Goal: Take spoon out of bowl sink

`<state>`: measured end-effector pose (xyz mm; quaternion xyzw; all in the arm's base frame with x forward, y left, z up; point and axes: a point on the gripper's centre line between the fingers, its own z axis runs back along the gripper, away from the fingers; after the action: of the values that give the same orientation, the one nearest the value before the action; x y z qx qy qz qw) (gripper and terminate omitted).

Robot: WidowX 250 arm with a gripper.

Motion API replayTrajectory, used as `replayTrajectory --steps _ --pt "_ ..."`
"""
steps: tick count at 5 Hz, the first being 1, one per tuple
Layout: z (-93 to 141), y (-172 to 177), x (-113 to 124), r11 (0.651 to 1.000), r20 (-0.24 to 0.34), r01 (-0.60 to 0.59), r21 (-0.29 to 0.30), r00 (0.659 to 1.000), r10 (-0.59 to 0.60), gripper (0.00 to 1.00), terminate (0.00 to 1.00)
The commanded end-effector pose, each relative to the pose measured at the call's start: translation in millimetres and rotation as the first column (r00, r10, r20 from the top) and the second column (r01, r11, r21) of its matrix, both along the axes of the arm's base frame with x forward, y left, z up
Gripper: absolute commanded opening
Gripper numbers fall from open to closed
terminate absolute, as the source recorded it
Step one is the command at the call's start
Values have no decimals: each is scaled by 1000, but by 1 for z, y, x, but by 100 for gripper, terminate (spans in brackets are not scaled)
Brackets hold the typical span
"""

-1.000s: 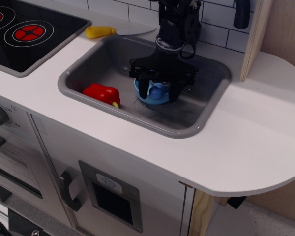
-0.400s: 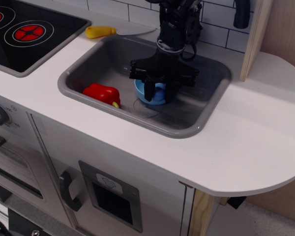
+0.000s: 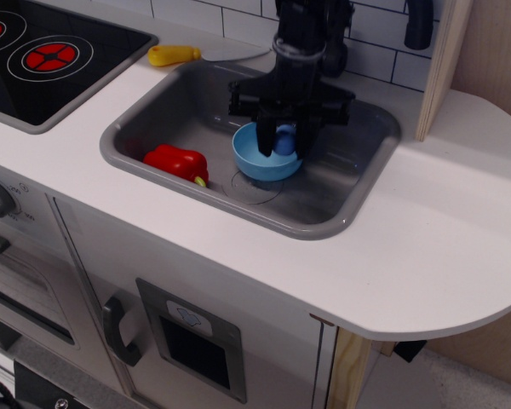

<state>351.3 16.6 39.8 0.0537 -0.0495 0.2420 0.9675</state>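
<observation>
The light-blue bowl [image 3: 261, 158] sits in the grey sink [image 3: 153, 128], near the drain mark. My black gripper [image 3: 284, 141] hangs over the bowl's far side and is shut on the medium-blue spoon [image 3: 285, 142]. The spoon is held upright between the fingers, its rounded end just above the bowl's rim. The spoon's upper part is hidden by the fingers.
A red toy pepper [image 3: 177, 162] lies in the sink's left part. A yellow-handled toy knife [image 3: 175, 54] lies on the white countertop [image 3: 426, 221] behind the sink. A black stove [image 3: 43, 55] is at the left. A wooden post [image 3: 443, 60] stands at the right.
The gripper closed on the spoon inside the bowl, then rose with it. More of the bowl's inside now shows.
</observation>
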Motion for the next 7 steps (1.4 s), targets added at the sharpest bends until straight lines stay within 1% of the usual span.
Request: replayTrajectory --steps 1,2,3,4,5,6,7 --pt "28 -12 -14 969 144 246 23 958 -247 0 0" --pt "16 -21 -26 917 168 394 60 902 -398 0 0" --pt "5 -25 -29 886 168 460 58 871 -463 0 0" --pt "-8 -29 -27 863 143 502 53 852 -504 0 0" --pt "-19 -35 -24 850 91 525 47 845 -527 0 0" --pt "-32 -36 -22 862 32 504 57 862 -506 0 0" --pt "-37 -40 -23 856 14 514 58 857 -515 0 0"
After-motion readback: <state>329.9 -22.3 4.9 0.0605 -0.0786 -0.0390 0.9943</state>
